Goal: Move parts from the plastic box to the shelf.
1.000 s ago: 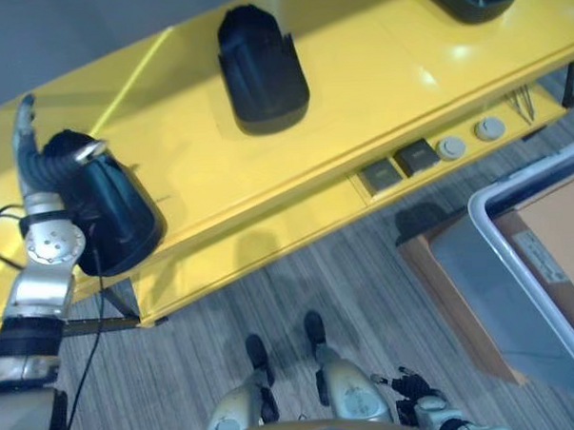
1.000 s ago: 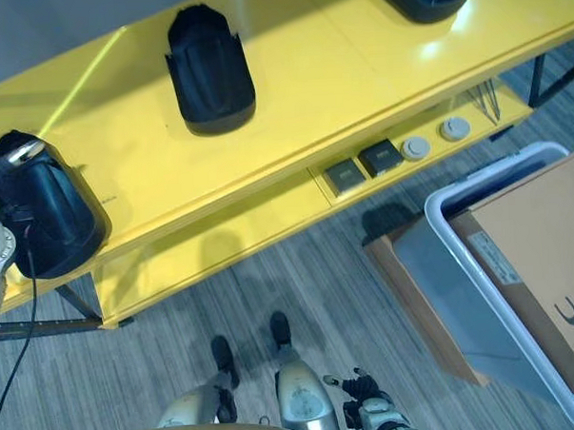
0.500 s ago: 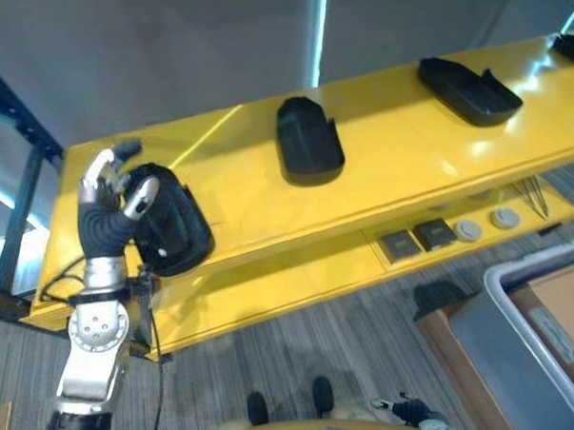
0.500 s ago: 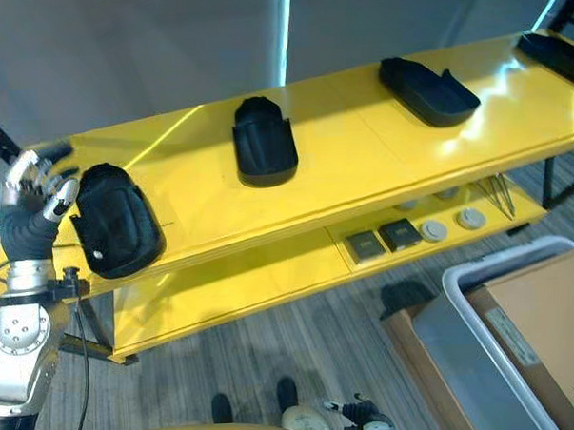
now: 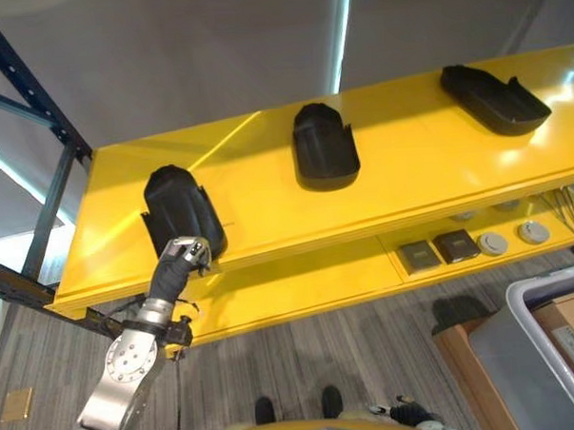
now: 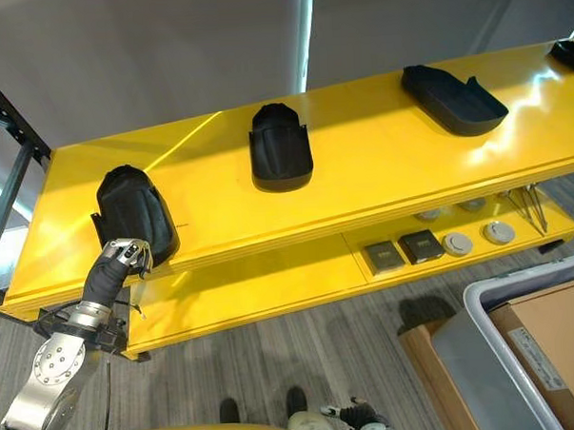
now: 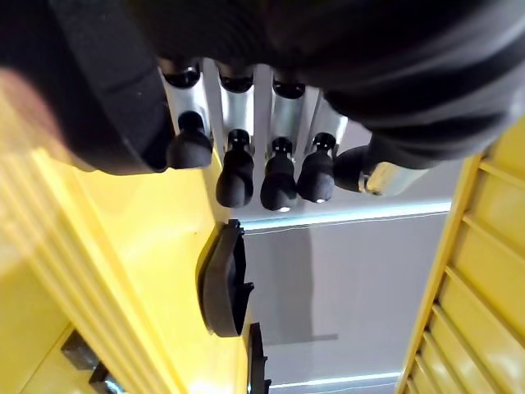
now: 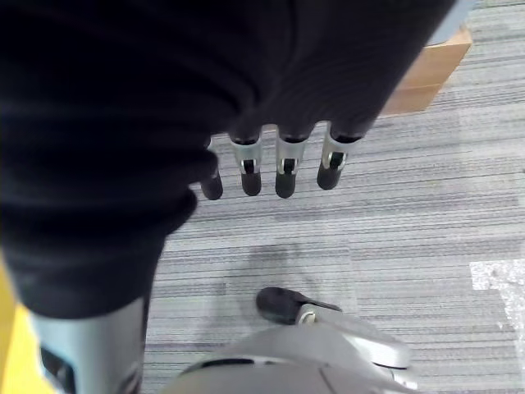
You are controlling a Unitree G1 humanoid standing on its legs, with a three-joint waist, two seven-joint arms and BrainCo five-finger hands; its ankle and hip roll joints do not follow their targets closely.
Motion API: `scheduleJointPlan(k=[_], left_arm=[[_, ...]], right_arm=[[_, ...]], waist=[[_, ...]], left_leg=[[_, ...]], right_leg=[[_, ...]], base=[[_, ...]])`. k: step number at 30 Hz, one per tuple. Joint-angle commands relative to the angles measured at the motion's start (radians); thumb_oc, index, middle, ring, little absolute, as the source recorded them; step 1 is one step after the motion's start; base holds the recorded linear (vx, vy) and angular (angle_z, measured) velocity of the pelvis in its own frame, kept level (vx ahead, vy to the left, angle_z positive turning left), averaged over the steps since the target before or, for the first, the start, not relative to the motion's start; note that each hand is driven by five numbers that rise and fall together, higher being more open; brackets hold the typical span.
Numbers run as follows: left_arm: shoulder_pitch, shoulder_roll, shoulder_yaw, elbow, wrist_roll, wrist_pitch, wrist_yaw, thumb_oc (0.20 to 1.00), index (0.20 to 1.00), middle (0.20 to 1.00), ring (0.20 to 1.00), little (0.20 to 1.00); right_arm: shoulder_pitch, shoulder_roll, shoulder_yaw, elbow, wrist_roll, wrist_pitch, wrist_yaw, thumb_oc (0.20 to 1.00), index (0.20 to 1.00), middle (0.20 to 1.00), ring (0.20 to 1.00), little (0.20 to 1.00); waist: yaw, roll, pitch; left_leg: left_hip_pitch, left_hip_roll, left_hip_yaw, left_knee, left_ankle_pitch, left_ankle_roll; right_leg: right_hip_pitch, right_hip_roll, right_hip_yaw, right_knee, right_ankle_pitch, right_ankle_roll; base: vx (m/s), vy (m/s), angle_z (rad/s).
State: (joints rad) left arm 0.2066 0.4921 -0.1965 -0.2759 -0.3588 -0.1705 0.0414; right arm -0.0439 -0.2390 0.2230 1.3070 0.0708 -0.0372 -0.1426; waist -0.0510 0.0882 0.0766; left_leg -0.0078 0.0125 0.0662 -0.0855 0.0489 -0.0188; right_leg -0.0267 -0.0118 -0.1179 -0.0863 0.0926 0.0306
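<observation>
Three black moulded parts lie on the top board of the yellow shelf [image 5: 268, 225]: a left part [image 5: 180, 212], a middle part [image 5: 325, 158] and a right part [image 5: 494, 98]. My left hand [image 5: 182, 255] hovers at the shelf's front edge, just in front of the left part and off it. In the left wrist view its fingers [image 7: 238, 172] are closed, with nothing in them. Down by my side over the floor, my right hand [image 8: 283, 168] is open and holds nothing. The plastic box [image 6: 481, 302] stands at the lower right.
A cardboard box [image 6: 560, 346] sits inside the plastic box. On the shelf's lower board lie two dark square pads [image 5: 436, 251], round grey discs [image 5: 512, 237] and thin metal tools [image 5: 563, 208]. A dark blue rack post [image 5: 34, 102] stands at the left.
The camera has tilted up. My left hand has moved to the shelf's front edge and closed at the left part's front end; the part stays on the top board.
</observation>
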Motion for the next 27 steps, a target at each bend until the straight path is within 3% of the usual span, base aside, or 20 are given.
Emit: scheduleJointPlan(k=[1, 14, 27], left_arm=[[-0.062, 0.01, 0.048, -0.02, 0.034, -0.028, 0.009, 0.2, 0.2, 0.2, 0.2, 0.2], [-0.172, -0.039, 0.04, 0.125, 0.066, -0.015, 0.082, 0.2, 0.2, 0.2, 0.2, 0.2], [-0.204, -0.055, 0.156, 0.216, 0.104, -0.031, 0.206, 0.2, 0.2, 0.2, 0.2, 0.2]], right_arm=[[-0.042, 0.043, 0.014, 0.025, -0.014, 0.003, -0.017, 1.0, 1.0, 1.0, 1.0, 1.0], [-0.042, 0.039, 0.022, 0.02, -0.02, 0.009, -0.037, 1.0, 1.0, 1.0, 1.0, 1.0], [-0.026, 0.037, 0.01, 0.022, -0.026, 0.001, -0.054, 1.0, 1.0, 1.0, 1.0, 1.0]], waist=[[-0.011, -0.046, 0.026], [-0.043, -0.055, 0.053], [-0.045, -0.067, 0.045]], left_leg=[[0.002, 0.114, -0.044, -0.002, -0.003, -0.077], [-0.025, 0.122, 0.0, -0.002, -0.002, -0.079], [-0.021, 0.125, 0.004, -0.002, -0.008, -0.082]], right_leg=[[-0.007, -0.077, 0.073, 0.029, -0.06, 0.082], [-0.061, -0.07, 0.118, 0.012, -0.033, 0.089], [-0.055, -0.07, 0.12, 0.005, -0.035, 0.087]], base=[[0.0, 0.0, 0.0], [0.0, 0.006, -0.11], [0.01, 0.001, -0.03]])
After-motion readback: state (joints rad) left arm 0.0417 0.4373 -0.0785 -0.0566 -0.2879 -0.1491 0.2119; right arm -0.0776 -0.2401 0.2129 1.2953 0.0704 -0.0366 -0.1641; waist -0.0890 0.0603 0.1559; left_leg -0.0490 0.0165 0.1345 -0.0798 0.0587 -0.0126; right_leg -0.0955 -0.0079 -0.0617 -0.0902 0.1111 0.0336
